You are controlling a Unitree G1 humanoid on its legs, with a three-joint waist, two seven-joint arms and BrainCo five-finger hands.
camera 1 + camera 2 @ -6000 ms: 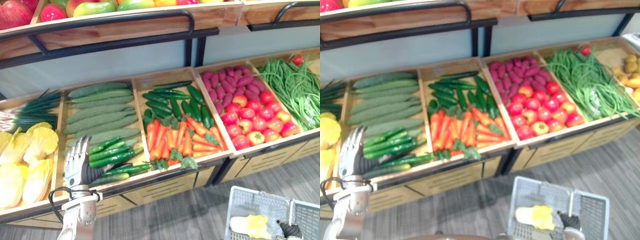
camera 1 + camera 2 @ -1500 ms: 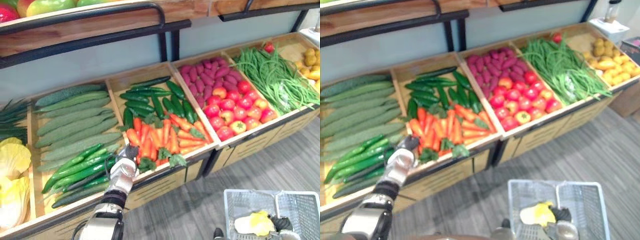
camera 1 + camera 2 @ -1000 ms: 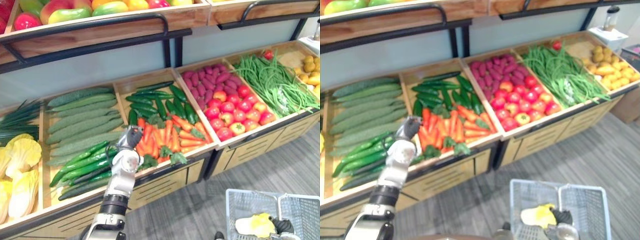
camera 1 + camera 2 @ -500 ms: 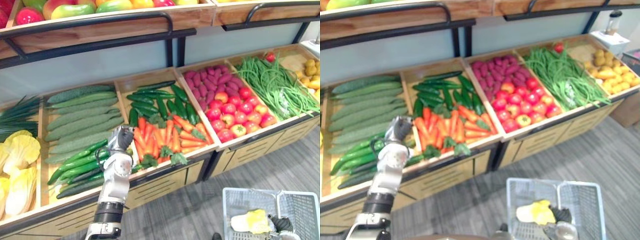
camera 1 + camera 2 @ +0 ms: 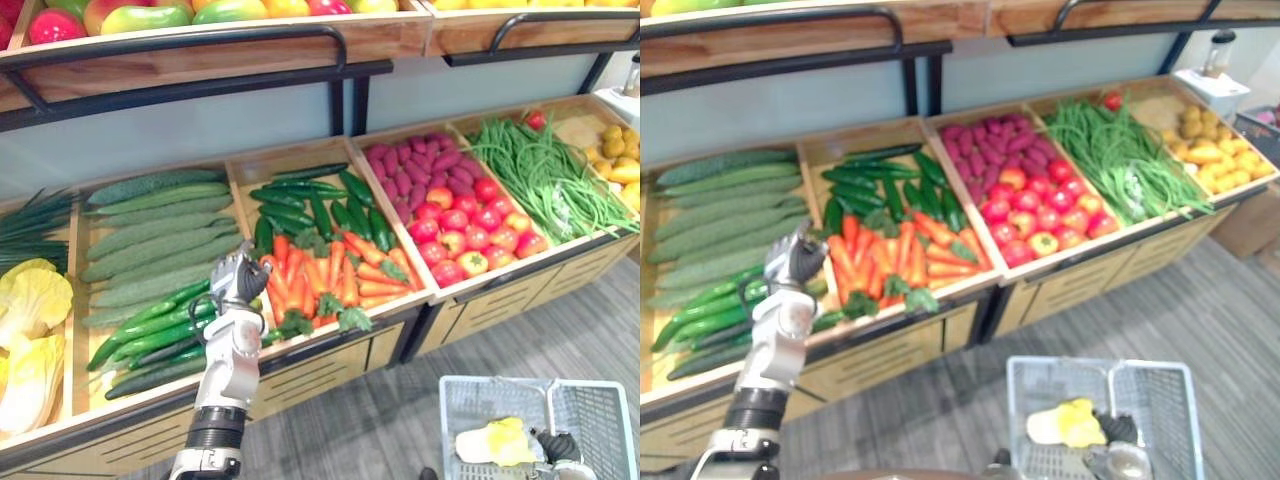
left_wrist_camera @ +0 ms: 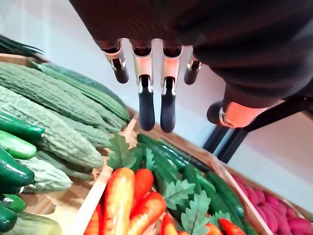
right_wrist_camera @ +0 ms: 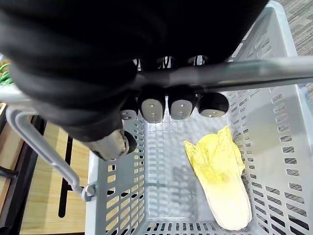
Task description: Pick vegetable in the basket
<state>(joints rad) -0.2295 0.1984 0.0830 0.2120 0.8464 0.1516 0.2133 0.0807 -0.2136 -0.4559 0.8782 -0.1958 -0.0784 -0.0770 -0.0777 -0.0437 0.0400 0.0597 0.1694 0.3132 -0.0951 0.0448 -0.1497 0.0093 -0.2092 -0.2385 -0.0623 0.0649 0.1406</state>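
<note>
Nearest to me, my right hand (image 7: 171, 105) has its fingers curled round the handle (image 7: 254, 71) of the grey basket (image 5: 470, 400), which hangs low over the floor in front of the stand. One pale yellow cabbage (image 7: 220, 181) lies on the basket's bottom, towards one side wall. Further out, my left hand (image 5: 237, 278) hangs above the wooden divider between two bins, its fingers (image 6: 146, 105) loose and nearly straight, pointing down with the thumb apart and nothing in its grasp. Just beside it on one side lie the carrots (image 5: 330, 275), on the other the smooth green cucumbers (image 5: 150, 325); I see the fingertips clear of both. Behind the cucumbers sit the bumpy gourds (image 5: 160, 235), and behind the carrots a heap of dark cucumbers (image 5: 320, 200). Off to the right are tomatoes (image 5: 480, 235), purple sweet potatoes (image 5: 420, 165) and green beans (image 5: 550, 170). Farthest, the upper shelf carries fruit (image 5: 200, 12).
</note>
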